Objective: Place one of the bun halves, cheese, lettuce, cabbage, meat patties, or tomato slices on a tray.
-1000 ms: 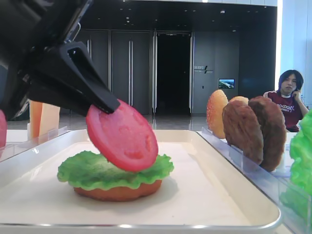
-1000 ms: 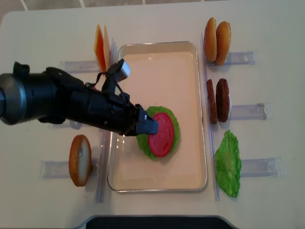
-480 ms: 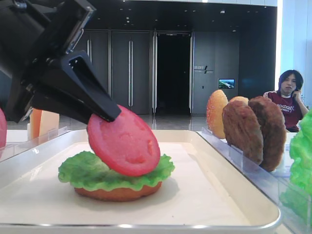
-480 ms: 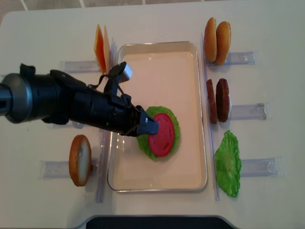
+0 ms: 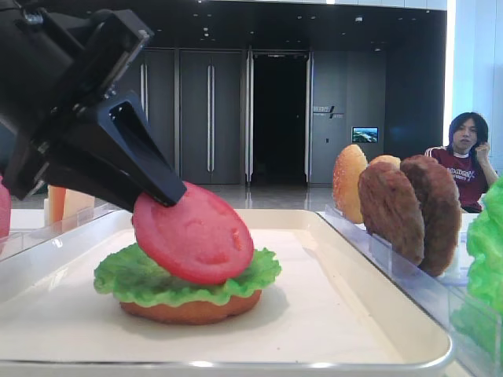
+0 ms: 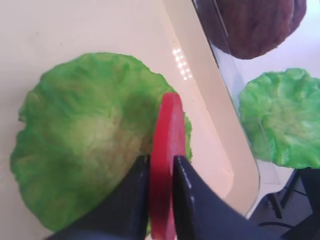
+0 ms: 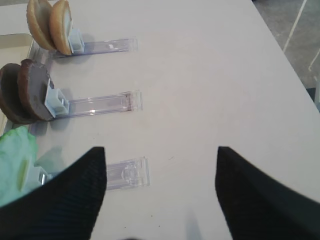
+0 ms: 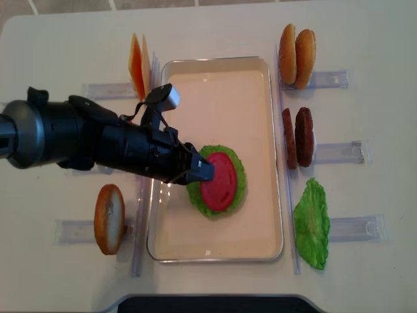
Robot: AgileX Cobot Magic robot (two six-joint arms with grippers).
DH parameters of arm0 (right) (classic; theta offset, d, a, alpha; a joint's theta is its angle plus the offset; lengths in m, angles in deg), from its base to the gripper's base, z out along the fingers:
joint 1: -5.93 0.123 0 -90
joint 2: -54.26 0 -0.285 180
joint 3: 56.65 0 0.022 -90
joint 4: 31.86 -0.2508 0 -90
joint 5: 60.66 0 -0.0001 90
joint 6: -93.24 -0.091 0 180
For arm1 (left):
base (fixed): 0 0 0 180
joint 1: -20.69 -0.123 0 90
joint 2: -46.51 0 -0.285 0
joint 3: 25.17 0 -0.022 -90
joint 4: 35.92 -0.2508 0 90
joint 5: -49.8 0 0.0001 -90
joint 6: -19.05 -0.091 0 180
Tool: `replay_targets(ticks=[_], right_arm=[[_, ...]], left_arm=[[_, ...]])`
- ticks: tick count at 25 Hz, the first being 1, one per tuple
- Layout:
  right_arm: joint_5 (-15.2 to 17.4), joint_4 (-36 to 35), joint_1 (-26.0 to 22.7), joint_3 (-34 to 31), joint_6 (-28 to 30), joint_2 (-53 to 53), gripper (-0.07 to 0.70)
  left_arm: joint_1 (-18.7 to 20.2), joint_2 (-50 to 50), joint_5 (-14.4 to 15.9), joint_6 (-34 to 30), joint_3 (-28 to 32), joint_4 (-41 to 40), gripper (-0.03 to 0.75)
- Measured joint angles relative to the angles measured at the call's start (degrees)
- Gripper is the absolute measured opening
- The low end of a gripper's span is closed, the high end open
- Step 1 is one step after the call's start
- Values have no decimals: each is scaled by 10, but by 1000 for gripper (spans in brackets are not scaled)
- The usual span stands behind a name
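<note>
A red tomato slice (image 5: 192, 233) leans at a tilt on a green lettuce leaf (image 5: 141, 279), which lies on a flat bun half (image 5: 189, 308) in the white tray (image 5: 354, 314). My left gripper (image 5: 169, 192) is easing open at the tomato slice's upper left edge. From overhead the tomato slice (image 8: 219, 182) covers the lettuce (image 8: 234, 195) in the tray's (image 8: 221, 98) lower middle, with the left gripper (image 8: 205, 173) at its left. The left wrist view shows the jaws loosening around the slice (image 6: 167, 150), seen edge-on above the lettuce (image 6: 85, 150). My right gripper (image 7: 160, 155) stands open over bare table.
Clear racks flank the tray. Right of it stand two bun halves (image 8: 296, 55), two meat patties (image 8: 298, 137) and a spare lettuce leaf (image 8: 313, 222). On the left are cheese slices (image 8: 137, 65) and another bun half (image 8: 109, 218). A person (image 5: 468, 157) sits in the background.
The left gripper has lowered the tomato slice and drawn it slightly left; the slice now lies flatter, resting on the lettuce.
</note>
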Motion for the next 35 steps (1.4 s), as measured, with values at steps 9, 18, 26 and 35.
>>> replay_targets(ticks=[9, 18, 26, 35], right_arm=[[0, 0, 0, 0, 0, 0, 475], [0, 0, 0, 0, 0, 0, 475], [0, 0, 0, 0, 0, 0, 475], [0, 0, 0, 0, 0, 0, 475]], left_arm=[[-1, 0, -27, -12, 0, -33, 608], [-1, -11, -33, 59, -41, -149, 691], [-1, -72, -14, 215, -102, -284, 692], [-48, -123, 57, 421, -146, -501, 692]])
